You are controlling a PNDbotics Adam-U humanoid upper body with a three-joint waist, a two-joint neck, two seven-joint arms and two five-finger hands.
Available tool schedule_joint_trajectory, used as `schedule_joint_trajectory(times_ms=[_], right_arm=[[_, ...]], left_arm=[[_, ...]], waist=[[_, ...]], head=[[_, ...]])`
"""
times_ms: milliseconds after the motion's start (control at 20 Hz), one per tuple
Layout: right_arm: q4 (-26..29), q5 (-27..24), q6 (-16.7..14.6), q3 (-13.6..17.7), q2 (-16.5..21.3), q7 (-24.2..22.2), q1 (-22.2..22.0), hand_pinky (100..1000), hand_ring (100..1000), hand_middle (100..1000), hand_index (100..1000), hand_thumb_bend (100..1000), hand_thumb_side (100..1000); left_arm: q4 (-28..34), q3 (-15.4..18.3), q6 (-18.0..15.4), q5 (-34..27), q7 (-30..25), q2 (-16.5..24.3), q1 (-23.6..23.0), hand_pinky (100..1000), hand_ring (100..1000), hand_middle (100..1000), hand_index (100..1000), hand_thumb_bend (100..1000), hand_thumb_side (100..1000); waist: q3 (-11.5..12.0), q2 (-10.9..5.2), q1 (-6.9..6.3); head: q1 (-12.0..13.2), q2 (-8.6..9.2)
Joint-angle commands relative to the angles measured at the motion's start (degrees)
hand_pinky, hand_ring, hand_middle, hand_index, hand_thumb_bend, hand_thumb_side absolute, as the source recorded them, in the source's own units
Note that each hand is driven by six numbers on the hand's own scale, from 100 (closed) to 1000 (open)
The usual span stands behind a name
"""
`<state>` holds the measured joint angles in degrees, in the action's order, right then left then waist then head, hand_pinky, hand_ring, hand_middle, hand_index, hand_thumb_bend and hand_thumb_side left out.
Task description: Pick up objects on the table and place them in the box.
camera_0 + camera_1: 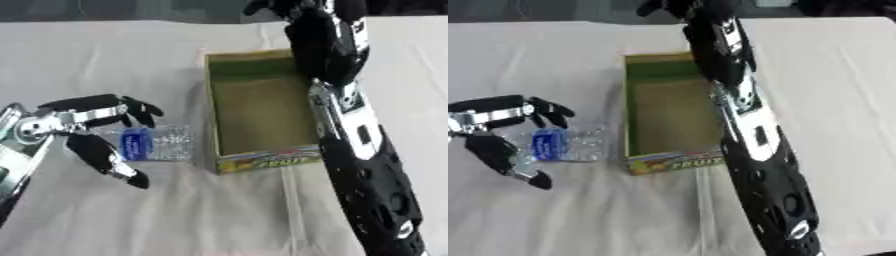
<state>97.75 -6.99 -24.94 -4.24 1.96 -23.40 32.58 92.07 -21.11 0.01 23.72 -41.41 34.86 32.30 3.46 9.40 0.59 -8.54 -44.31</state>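
- Left eye view shows my left hand (87, 120) spread wide around a clear plastic water bottle with a blue label (149, 143), fingers above it and thumb below; I cannot tell whether they touch it.
- Bottle lies on its side on the white tablecloth (105, 60), just beside the open cardboard box with a colourful printed front (262, 162).
- My right arm (754, 150) stretches along the box's right side; its hand (667, 7) shows at the top edge, fingers' state I cannot tell.

White-clothed table (131, 215), dark strip beyond.
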Motion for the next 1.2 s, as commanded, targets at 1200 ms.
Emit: schedule_joint_trajectory(times_ms=[1200], right_arm=[[1.83,-0.37,0.55,-0.04,-0.24,-0.27,0.10,617,838,884,935,411,1000]], left_arm=[[1.80,-0.39,-1.25,7.99,1.84,2.63,1.26,710,780,677,934,931,402]], waist=[[-0.06,-0.75,-0.45]], head=[[0.61,0.20]])
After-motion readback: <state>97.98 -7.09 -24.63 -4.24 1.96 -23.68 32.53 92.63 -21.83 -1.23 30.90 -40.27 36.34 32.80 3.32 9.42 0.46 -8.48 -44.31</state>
